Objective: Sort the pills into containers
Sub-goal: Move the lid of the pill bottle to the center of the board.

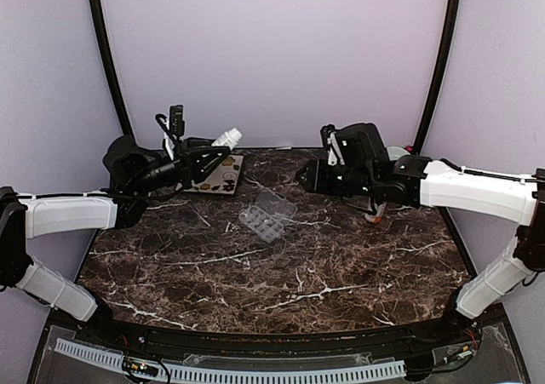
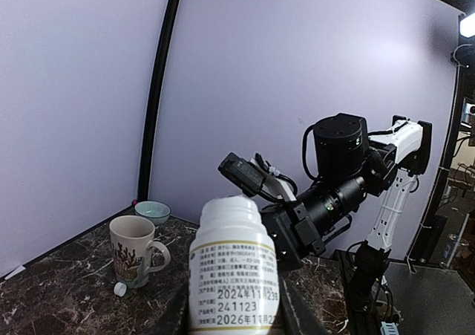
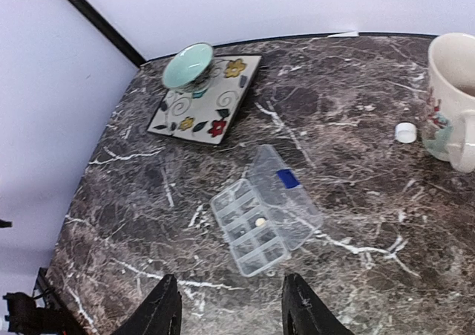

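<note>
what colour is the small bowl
The bowl is pale mint green, clearest in the right wrist view.

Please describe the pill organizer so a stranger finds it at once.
Look at the middle of the dark marble table. The pill organizer lies there, near the flowered tile. Only it is clear plastic, with two rows of cells, lid open.

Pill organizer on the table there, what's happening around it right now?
The left tool holds a small white bottle up off the table. A small white cap lies beside the mug. The right tool hangs open and empty above the clear pill organizer, which lies with its lid open and one pale pill visible in a cell.
</note>
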Available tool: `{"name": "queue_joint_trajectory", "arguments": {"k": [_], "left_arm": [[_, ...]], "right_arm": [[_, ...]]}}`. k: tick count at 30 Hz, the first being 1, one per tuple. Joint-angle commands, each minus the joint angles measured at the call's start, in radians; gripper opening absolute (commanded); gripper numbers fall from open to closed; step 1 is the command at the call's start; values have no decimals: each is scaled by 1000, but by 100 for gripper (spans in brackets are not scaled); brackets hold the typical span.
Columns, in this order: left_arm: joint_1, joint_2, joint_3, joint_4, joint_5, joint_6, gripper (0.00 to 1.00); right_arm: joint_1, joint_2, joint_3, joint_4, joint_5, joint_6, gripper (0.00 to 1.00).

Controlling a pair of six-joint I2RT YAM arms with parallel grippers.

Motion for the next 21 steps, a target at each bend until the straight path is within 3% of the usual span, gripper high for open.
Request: {"name": "queue_joint_trajectory", "arguments": {"k": [1,10,21], "left_arm": [[7,-28,-12,61,1,-15,0],[7,-24,-24,70,-4,-5,0],[17,5,-46,148,-13,-39,0]], "right_arm": [[-46,47,31,-71,83,-40,48],[-135,257,221,-155,120,-139,57],[-256,647,714,-397,137,-254,57]]}}
